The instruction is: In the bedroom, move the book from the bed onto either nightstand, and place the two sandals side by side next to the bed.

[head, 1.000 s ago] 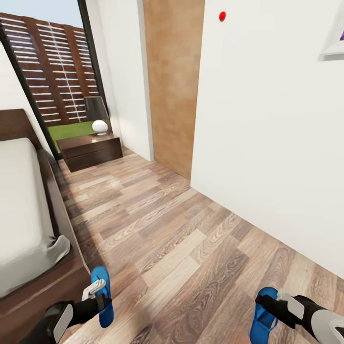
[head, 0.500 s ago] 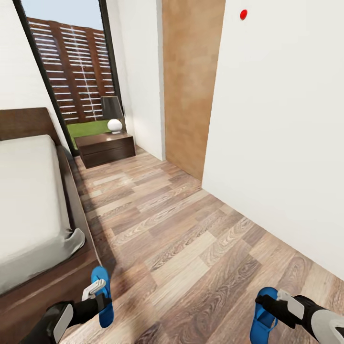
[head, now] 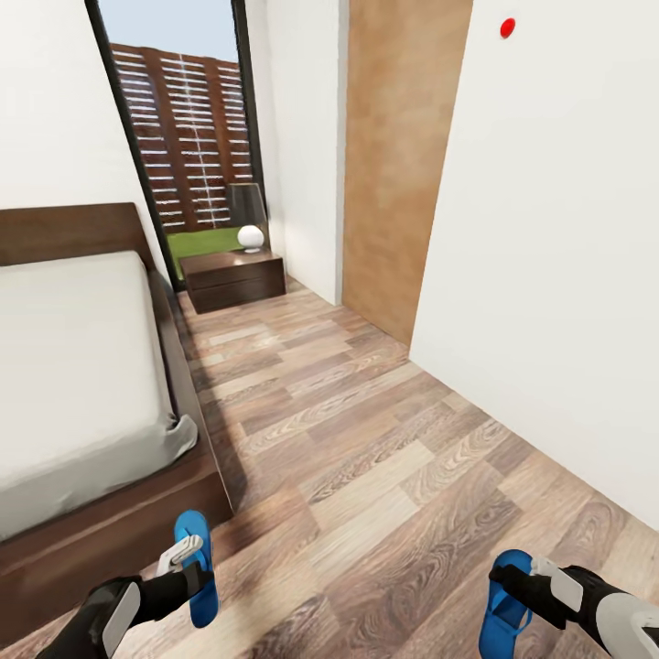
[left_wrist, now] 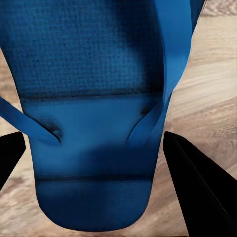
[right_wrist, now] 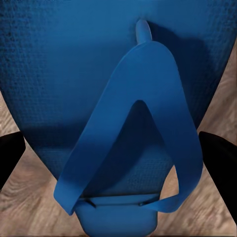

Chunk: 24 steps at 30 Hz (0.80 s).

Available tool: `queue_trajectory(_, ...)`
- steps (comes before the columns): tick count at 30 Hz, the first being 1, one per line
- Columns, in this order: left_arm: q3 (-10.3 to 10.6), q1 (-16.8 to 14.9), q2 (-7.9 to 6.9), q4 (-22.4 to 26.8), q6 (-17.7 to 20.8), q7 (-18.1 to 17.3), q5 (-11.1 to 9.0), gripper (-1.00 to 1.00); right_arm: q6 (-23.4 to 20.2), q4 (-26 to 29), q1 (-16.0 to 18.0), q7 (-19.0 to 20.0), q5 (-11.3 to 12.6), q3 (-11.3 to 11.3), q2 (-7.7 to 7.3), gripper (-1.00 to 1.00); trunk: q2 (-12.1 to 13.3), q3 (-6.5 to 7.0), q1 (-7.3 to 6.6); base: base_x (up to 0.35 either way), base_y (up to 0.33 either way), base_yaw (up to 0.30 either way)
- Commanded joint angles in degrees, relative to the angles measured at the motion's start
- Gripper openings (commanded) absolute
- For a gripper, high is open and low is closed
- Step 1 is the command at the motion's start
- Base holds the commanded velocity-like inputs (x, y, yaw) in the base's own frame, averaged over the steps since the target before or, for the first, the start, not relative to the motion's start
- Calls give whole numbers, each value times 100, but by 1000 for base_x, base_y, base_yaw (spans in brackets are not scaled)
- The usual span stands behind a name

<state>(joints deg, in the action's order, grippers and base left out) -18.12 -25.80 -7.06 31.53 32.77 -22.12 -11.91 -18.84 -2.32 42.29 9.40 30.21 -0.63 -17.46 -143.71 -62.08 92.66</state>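
- One blue flip-flop (head: 196, 567) is being gripped by the left gripper (head: 188, 569), fingers narrowed onto the sole near its heel end; it is being carried just beside the foot corner of the bed (head: 82, 384), above the wood-plank floor (head: 366, 439).
- The other blue flip-flop (head: 505, 604) is being clamped across the front-to-middle of its sole by the right gripper (head: 513, 590), well apart from the first.
- Both are being judged light, thin and bendy; the soles are likely being squeezed slightly, so a hold across the firmer sole is being favoured over the loose straps (right_wrist: 133, 133).
- The nightstand (head: 233, 279), bearing its lamp (head: 248, 215), is being seen beyond the bed, by the window.
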Motion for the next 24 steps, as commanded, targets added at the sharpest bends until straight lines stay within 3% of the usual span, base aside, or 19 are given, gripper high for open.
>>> queue_trajectory(1, -25, -4, 3, 3, 42, -20, -16, -100, -6, -14, 7, 24, 12, -8, -3, -100, -2, -5, -3, -135, 0, 183)
queue_trajectory(24, -25, -4, 3, 3, 43, -12, -22, -100, 1, -14, 7, 22, 12, -8, -3, -100, -2, -5, -3, -35, 0, 189)
